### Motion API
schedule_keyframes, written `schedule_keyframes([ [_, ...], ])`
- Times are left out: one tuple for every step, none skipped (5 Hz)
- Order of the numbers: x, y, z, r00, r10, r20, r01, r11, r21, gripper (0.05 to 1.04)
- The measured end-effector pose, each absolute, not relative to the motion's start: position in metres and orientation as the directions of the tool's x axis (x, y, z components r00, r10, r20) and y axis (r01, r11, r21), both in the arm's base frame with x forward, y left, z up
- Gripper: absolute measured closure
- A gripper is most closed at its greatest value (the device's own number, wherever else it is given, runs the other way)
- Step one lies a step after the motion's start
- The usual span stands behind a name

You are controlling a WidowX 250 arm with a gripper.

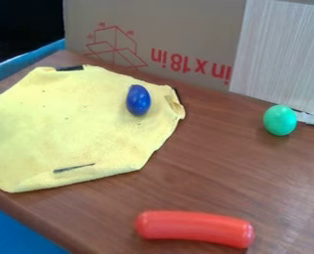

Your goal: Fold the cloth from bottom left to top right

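Note:
A yellow cloth (73, 124) lies mostly flat over the left part of the brown table, its left side running to the view's edge. Its right corner is crumpled and slightly raised, with a small dark mark there. Other dark marks show at the top edge and near the bottom edge. A dark blue egg-shaped object (138, 100) rests on the cloth, close to that right corner.
A green egg (279, 120) sits on the table (212, 163) at the right. Near the front lies a red rounded sausage-like object (194, 228). A cardboard box (160, 30) and a pale striped panel (282, 54) stand along the back.

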State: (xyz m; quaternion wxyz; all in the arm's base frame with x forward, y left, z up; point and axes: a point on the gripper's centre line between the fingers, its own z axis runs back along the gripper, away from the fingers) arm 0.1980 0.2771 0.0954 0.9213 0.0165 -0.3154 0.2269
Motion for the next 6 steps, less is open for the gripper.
schedule_keyframes([
  [0.195,0.272,0.090,0.693,0.444,0.568,-0.450,0.882,-0.140,0.085],
  [0.192,0.257,0.090,0.689,0.453,0.565,-0.450,0.879,-0.157,0.085],
  [0.192,0.247,0.081,0.686,0.454,0.568,-0.449,0.879,-0.161,0.085],
  [0.196,0.245,0.078,0.683,0.449,0.576,-0.456,0.878,-0.144,0.085],
  [0.198,0.244,0.076,0.677,0.450,0.582,-0.468,0.874,-0.132,0.085],
  [0.199,0.242,0.071,0.684,0.436,0.584,-0.471,0.876,-0.102,0.086],
])
